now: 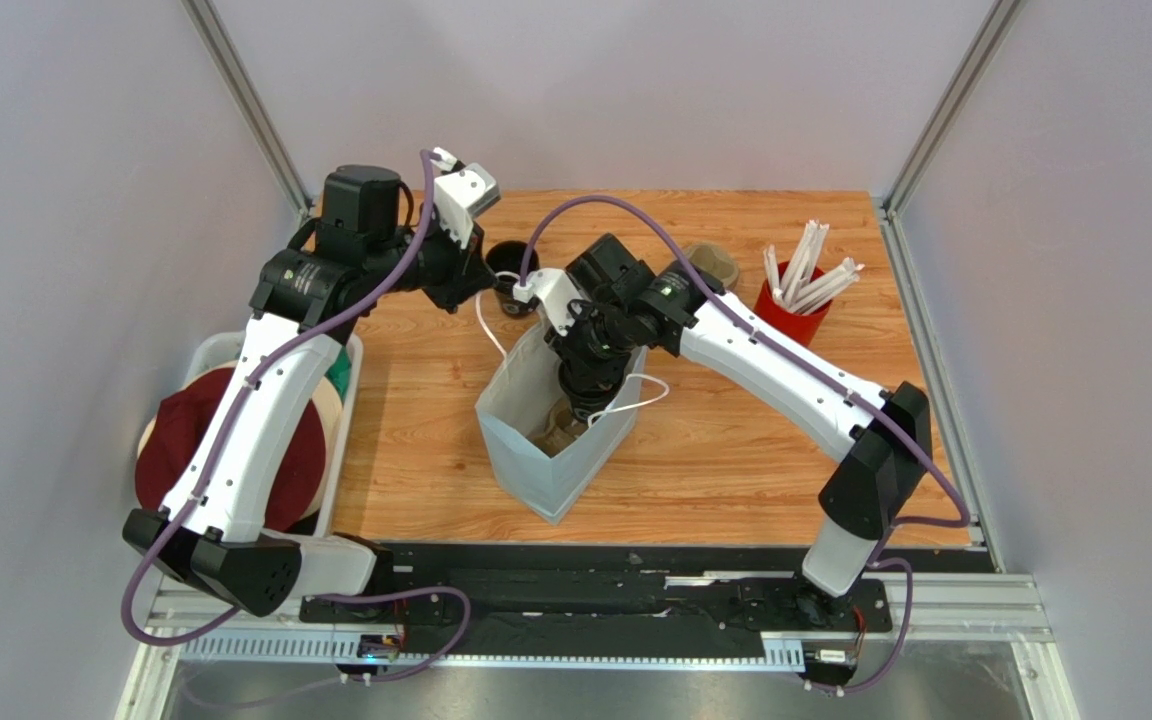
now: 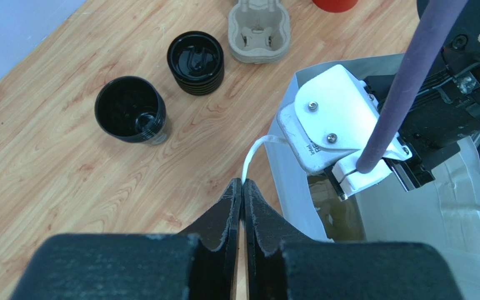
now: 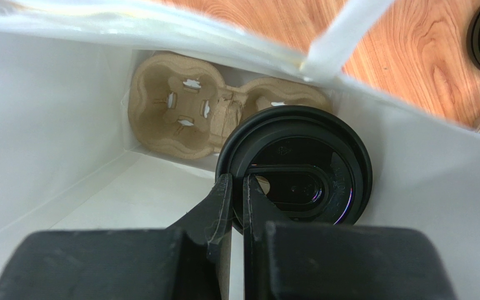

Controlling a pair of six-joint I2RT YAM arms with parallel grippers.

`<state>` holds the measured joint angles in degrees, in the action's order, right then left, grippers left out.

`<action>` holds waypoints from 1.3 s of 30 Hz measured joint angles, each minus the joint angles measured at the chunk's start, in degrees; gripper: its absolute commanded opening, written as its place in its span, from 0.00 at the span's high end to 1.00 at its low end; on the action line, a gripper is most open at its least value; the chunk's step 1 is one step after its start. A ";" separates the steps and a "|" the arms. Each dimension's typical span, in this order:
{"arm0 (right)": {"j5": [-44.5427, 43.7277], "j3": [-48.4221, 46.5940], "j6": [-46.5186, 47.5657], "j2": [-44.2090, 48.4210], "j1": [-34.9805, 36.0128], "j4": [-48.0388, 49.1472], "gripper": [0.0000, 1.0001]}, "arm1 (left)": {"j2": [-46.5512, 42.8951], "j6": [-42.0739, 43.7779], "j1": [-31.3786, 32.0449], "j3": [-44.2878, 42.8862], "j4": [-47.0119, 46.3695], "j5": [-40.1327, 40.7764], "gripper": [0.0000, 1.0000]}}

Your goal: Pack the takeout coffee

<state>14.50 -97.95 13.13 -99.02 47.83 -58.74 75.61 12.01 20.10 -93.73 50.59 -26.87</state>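
The takeout coffee (image 3: 296, 165), a black cup under a round black lid, hangs inside the white paper bag (image 3: 48, 125), above a cardboard carrier (image 3: 180, 115) lying on the bag's floor. My right gripper (image 3: 237, 178) is shut on the lid's near rim. In the top view that gripper (image 1: 585, 393) reaches down into the bag (image 1: 537, 450) and hides part of the cup. My left gripper (image 2: 244, 182) is shut on the bag's thin white handle (image 2: 255, 153), at the bag's far left corner (image 1: 489, 285).
On the table beyond the bag stand an open black cup (image 2: 130, 109), a stack of black lids (image 2: 195, 61) and a second cardboard carrier (image 2: 258, 28). A red cup of white straws (image 1: 796, 308) stands back right. A bin (image 1: 207, 360) with a dark red object sits far left.
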 measured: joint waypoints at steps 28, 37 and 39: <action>-2.69 3.52 1.40 1.62 0.00 0.37 1.00 | 0.00 -1.49 0.00 0.04 -0.85 6.47 0.99; -2.82 3.17 2.36 0.68 0.04 -1.97 1.00 | 0.00 -1.51 0.00 0.07 -1.20 6.47 0.99; -2.60 2.93 2.45 -0.35 0.04 -2.10 1.00 | 0.00 -1.51 0.00 0.07 -1.20 6.47 0.99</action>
<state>11.90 -95.02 15.57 -99.37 47.88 -60.84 75.61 10.50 20.10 -93.67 49.39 -20.40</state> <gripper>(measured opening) 0.079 0.019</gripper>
